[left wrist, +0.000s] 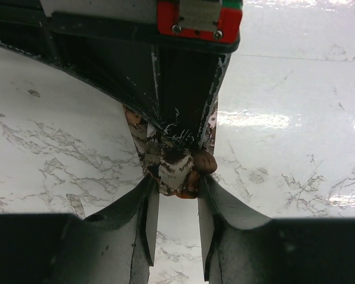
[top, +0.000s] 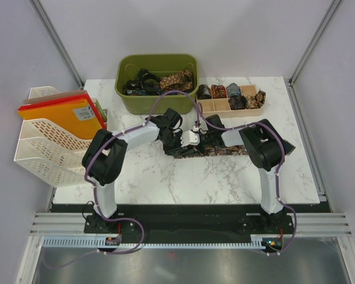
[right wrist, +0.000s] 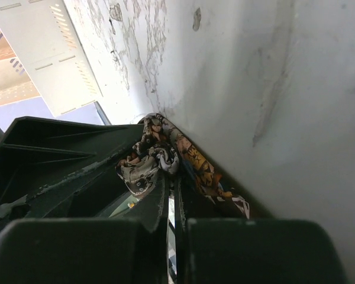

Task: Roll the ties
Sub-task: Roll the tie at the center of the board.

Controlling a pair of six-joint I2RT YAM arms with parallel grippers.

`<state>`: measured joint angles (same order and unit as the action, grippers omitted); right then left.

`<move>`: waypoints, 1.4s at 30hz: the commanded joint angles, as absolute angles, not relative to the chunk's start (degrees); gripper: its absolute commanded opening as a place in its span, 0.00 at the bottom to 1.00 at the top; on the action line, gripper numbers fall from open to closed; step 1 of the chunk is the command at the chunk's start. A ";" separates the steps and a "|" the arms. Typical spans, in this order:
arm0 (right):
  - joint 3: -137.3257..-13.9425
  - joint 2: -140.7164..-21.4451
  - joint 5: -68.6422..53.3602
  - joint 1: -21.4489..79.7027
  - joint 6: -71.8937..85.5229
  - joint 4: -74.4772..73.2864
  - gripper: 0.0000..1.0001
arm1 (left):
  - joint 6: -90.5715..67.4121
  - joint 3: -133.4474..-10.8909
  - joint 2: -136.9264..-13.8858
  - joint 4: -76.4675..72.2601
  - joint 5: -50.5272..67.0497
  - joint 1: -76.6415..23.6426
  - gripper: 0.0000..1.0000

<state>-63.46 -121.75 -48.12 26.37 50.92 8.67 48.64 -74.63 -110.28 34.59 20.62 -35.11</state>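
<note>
A dark tie with brown-gold paisley print lies across the middle of the marble table. Both grippers meet at its left part. My left gripper comes from the left; in the left wrist view its fingers stand a short way apart and press on both sides of the tie's bunched end. My right gripper comes from the right. In the right wrist view its jaws are almost together and pinch the bunched fabric. The rest of the tie trails along the table.
A green bin with loose ties stands at the back. A wooden tray to its right holds rolled ties. A white file rack with orange folders stands at the left edge.
</note>
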 commanded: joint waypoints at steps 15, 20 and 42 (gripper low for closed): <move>-64.07 -124.63 -43.94 27.60 48.43 5.80 0.00 | 48.08 -72.24 -104.06 28.92 34.45 -35.33 0.48; -63.55 -124.89 -45.26 27.60 49.83 8.43 0.00 | 48.43 -74.00 -107.48 26.54 35.51 -36.12 0.49; -62.49 -126.21 -51.42 32.25 62.47 26.27 0.00 | 49.40 -65.75 -105.47 34.19 26.72 -35.60 0.35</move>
